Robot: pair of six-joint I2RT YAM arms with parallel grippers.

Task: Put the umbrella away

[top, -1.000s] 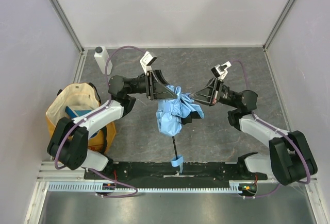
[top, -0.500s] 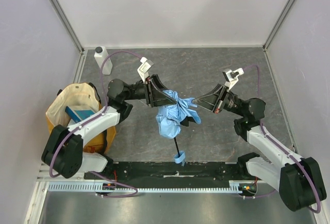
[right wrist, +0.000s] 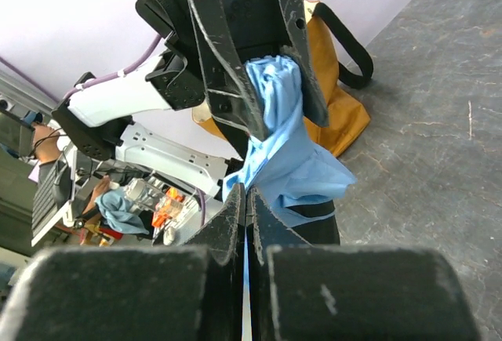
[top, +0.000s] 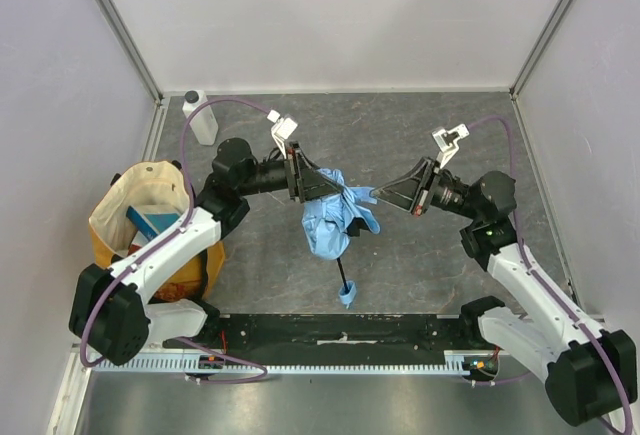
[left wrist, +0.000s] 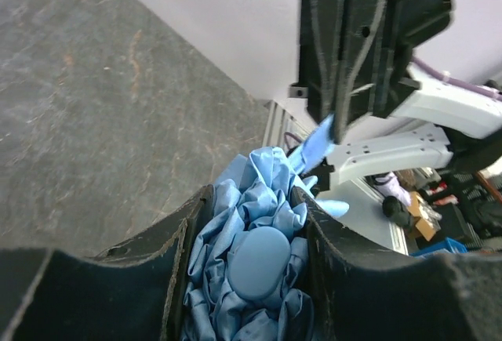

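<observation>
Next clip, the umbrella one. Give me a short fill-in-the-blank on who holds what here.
1. The left gripper clamps the bunched top of the umbrella, whose fabric is ____ in colour.
2. The right gripper is ____ on a thin edge of that fabric.
3. The tote bag stands beside the ____ arm.
Missing words: blue; shut; left.
</observation>
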